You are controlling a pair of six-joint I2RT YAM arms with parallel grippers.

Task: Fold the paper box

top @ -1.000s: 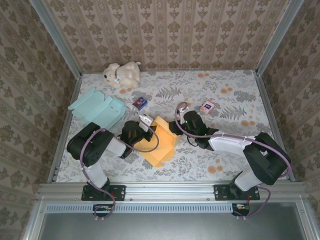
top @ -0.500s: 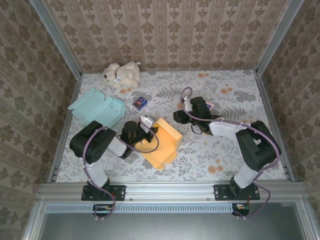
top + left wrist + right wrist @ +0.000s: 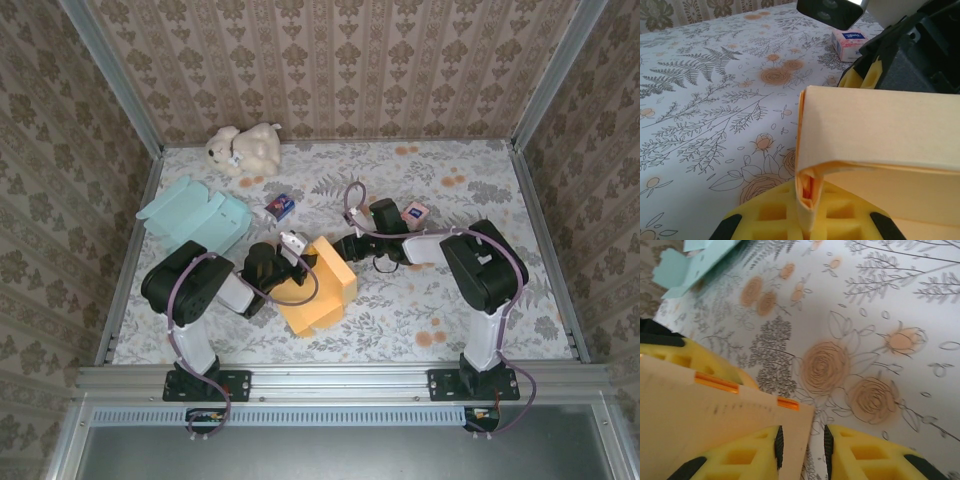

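Paper box (image 3: 318, 290), orange-yellow and partly folded, sits near the middle of our counter (image 3: 430, 300), between the two arms. Our left pincer (image 3: 804, 222) is clenched on one upright wall of it, the card pressed between the yellow pads. Our right pincer (image 3: 801, 440) stands at the box's far corner with a panel corner in its narrow gap; we cannot tell whether it grips. A floral cloth covers the counter, and damask wallpaper (image 3: 350, 70) walls it on three sides. Farther back lie a teal box (image 3: 195, 215), a plush toy (image 3: 245, 148), a blue packet (image 3: 282, 206) and a pink packet (image 3: 414, 212).
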